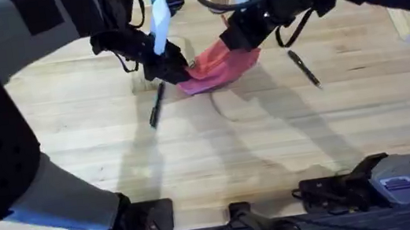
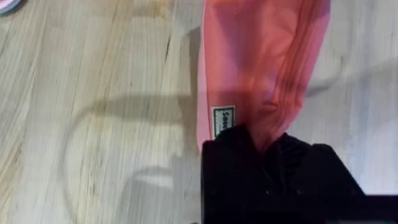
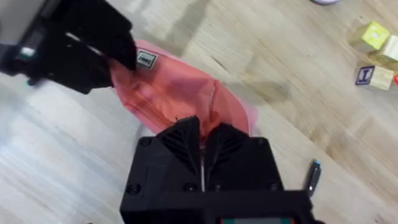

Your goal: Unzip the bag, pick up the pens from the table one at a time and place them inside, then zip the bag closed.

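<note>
1. The table (image 1: 219, 161) is bare pale wood along its near part, marked by the arms' shadows.
2. One black pen (image 1: 157, 105) lies on the table left of centre, just near of the left hand and the bag's left end, clear of both.
3. A second black pen (image 1: 304, 68) lies right of the bag, apart from it, slanting near-right.
4. The bag (image 1: 219, 68), pink, sits at mid-table toward the far side, bunched and held between both hands.
5. The left hand (image 1: 169, 66) is clamped on the bag's left end; in the left wrist view the pink fabric (image 2: 261, 68) runs straight into the closed black fingers (image 2: 249, 149), beside a small white label (image 2: 222, 121).
6. The right hand (image 1: 233, 38) grips the bag's right end; in the right wrist view its fingers (image 3: 186, 134) are pressed together on the fabric's edge.
7. Toy blocks (image 3: 376, 53) lie farther off on the table.
</note>
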Robot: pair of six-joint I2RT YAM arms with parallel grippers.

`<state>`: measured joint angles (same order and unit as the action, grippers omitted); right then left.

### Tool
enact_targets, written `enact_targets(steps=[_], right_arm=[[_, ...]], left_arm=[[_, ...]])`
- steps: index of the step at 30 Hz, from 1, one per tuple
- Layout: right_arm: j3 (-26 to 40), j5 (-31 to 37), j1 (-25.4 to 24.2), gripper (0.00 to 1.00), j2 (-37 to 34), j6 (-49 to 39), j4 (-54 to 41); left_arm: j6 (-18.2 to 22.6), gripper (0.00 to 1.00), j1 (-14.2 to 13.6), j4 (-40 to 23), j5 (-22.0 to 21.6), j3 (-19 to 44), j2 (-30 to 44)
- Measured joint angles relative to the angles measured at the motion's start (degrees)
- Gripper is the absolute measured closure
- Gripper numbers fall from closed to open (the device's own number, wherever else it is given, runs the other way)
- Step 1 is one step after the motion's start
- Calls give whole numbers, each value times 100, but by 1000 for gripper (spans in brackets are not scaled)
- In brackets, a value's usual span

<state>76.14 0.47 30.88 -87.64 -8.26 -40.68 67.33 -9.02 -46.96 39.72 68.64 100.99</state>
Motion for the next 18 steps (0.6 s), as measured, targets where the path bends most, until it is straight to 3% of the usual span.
enact_targets(steps=[18], right_arm=[[44,-174,288,969,4,478,469]], left_arm=[[0,959,48,-33,-181,0,0]])
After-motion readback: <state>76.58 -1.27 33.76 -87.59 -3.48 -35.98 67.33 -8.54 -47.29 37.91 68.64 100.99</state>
